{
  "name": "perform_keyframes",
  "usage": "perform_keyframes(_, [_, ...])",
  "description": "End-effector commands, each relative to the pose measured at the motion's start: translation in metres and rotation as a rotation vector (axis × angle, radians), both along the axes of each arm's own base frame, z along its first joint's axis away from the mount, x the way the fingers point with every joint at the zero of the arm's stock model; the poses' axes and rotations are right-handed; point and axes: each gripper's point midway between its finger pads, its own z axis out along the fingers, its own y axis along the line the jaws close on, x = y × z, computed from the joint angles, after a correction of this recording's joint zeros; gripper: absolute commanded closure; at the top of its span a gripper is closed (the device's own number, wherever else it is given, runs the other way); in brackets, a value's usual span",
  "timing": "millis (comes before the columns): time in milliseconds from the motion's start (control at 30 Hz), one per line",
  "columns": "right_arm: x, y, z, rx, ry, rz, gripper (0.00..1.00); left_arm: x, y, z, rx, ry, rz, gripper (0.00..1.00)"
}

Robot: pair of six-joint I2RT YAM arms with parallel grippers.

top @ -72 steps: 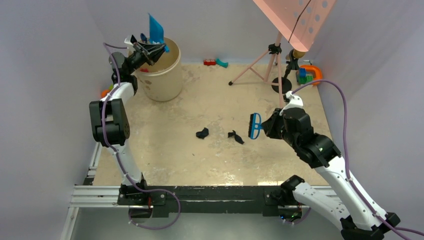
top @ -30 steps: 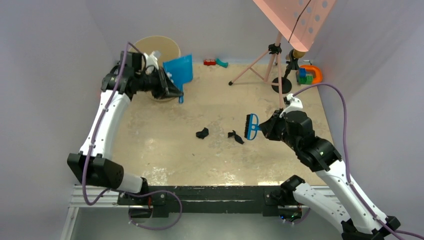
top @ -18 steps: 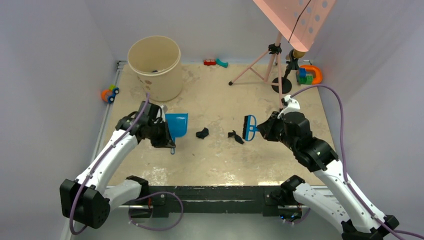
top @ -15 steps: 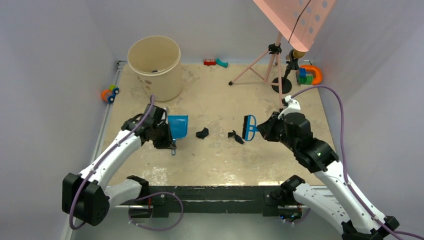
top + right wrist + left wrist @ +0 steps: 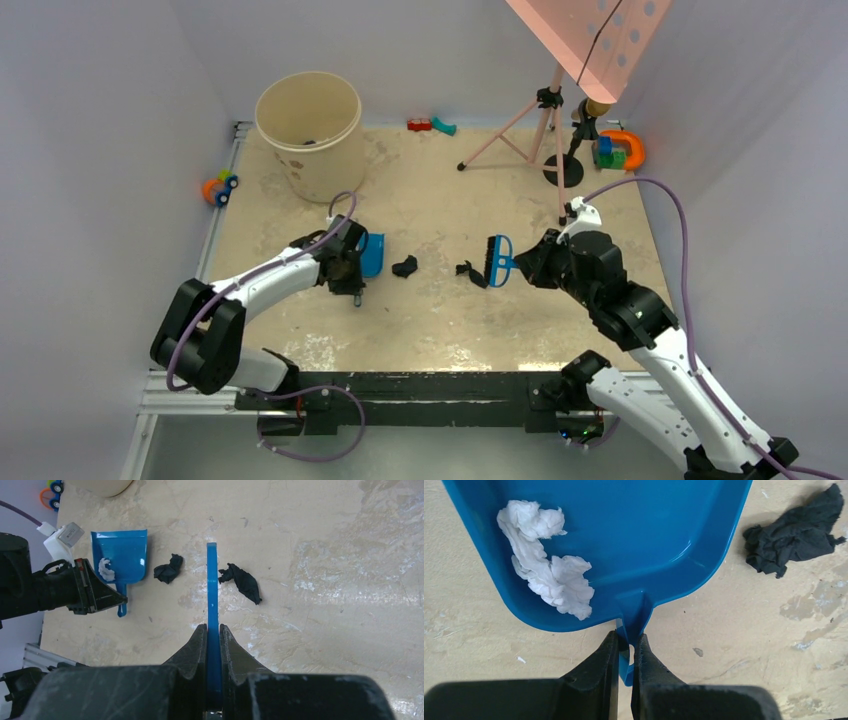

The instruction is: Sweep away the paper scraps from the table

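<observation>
One bucket [image 5: 310, 120] stands far left and one tripod [image 5: 549, 98] far right on your desk [image 5: 430, 330]. Two black scraps [image 5: 404, 266] lie between dustpan [image 5: 372, 254] and brush [image 5: 497, 260]; one white scrap [image 5: 546, 570] sits in the pan. Your left arm is sharply bent at the elbow, its gripper low; left jaws pinch the dustpan handle, right jaws the brush handle.

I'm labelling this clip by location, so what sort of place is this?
Probably a robot lab test cell, not a home: a left arm and right arm bolted at the edge of a worn table, plain walls boxing it in, and a tripod beside a pink perforated panel.
</observation>
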Motion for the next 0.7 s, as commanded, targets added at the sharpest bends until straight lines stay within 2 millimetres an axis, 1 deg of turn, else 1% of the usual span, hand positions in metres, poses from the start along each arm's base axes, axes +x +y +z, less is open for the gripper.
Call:
perform_keyframes(0, [0.0024,0.0040,0.0086,0.035,-0.027,0.004,1.00,0.0146,-0.0090,-0.0062,-0.017,-0.043,0.006,0.88])
perform_keyframes(67, [0.0031,0.0046,0.0107,0.035,-0.031,0.006,1.00,0.0141,-0.0099,-0.0123,-0.014,-0.022,0.007,0.88])
perform_keyframes(133, [0.0038,0.0047,0.0116,0.032,-0.032,0.007,1.00,0.0143,-0.0109,-0.0145,-0.008,-0.013,0.006,0.85])
perform_keyframes(233, [0.0044,0.0050,0.0124,0.031,-0.033,0.007,1.00,0.0160,-0.0108,-0.0121,-0.006,-0.025,0.007,0.75])
perform_keyframes(300, [0.0043,0.0052,0.0118,0.031,-0.032,0.009,1.00,0.0157,-0.0102,-0.0119,-0.004,-0.026,0.006,0.71])
perform_keyframes(467, [0.0032,0.0048,0.0095,0.032,-0.029,0.009,1.00,0.0140,-0.0088,-0.0126,0.000,-0.022,0.012,0.69])
perform_keyframes(600, [0.0020,0.0051,0.0108,0.037,-0.032,0.012,1.00,0.0133,-0.0079,-0.0115,0.004,-0.035,0.018,0.56])
perform_keyframes(667, [0.0015,0.0047,0.0111,0.037,-0.034,0.012,1.00,0.0131,-0.0070,-0.0111,0.013,-0.045,0.022,0.52])
